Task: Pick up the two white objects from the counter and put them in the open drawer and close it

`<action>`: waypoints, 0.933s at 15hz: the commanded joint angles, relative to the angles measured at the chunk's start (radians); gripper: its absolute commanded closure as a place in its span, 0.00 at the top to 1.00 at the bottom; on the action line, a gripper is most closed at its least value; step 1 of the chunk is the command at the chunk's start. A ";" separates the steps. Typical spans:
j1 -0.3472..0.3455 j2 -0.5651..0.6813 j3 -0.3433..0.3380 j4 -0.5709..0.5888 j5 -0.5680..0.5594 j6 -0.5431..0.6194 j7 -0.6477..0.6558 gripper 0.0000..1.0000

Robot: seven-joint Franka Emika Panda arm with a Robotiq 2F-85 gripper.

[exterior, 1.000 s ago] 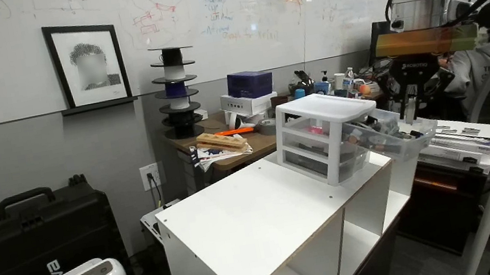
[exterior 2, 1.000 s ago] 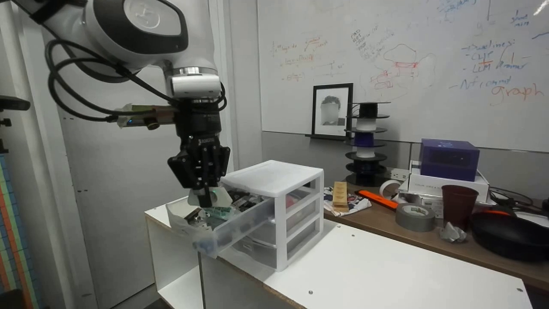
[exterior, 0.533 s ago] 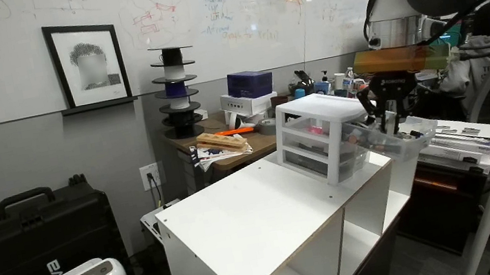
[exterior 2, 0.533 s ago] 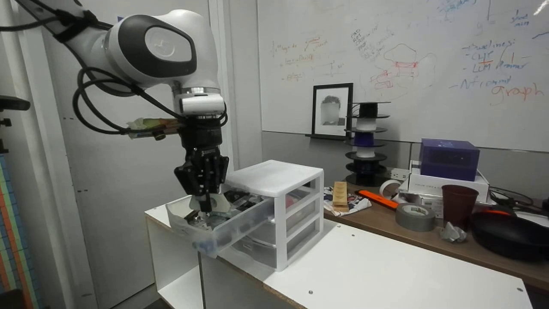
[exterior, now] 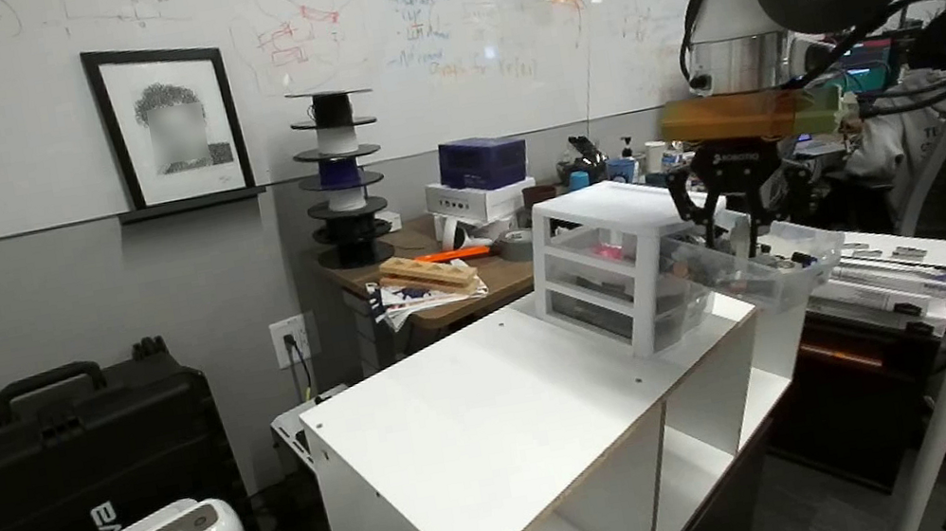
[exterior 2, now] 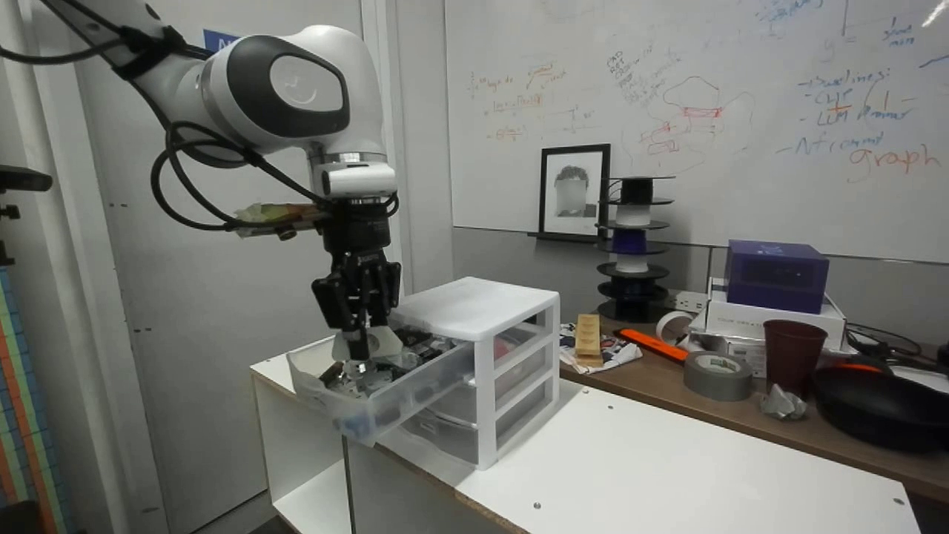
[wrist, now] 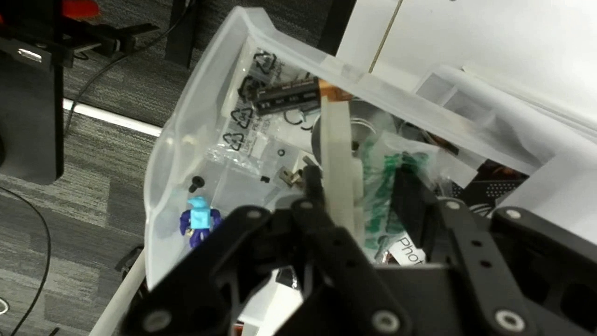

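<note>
- Tool [wrist: 360,182]: jaws spread, pointing down over the open drawer [exterior 2: 419,397].
- White object [wrist: 338,158]: between the jaws, just beside one, a gap to the other; seen edge-on in the wrist view, long axis square to the jaws' travel. Judged at release; calls for a straight lift, without dragging it sideways.
- Contents [wrist: 289,95]: below; whether the object rests on them, cannot tell.
- Second white object: not made out.
- Drawer: standing out from the white unit [exterior 2: 485,404].
- Table [exterior 2: 667,460]: beneath the unit.
</note>
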 commanded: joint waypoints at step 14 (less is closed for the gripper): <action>0.007 -0.113 -0.014 0.003 -0.038 -0.041 0.005 1.00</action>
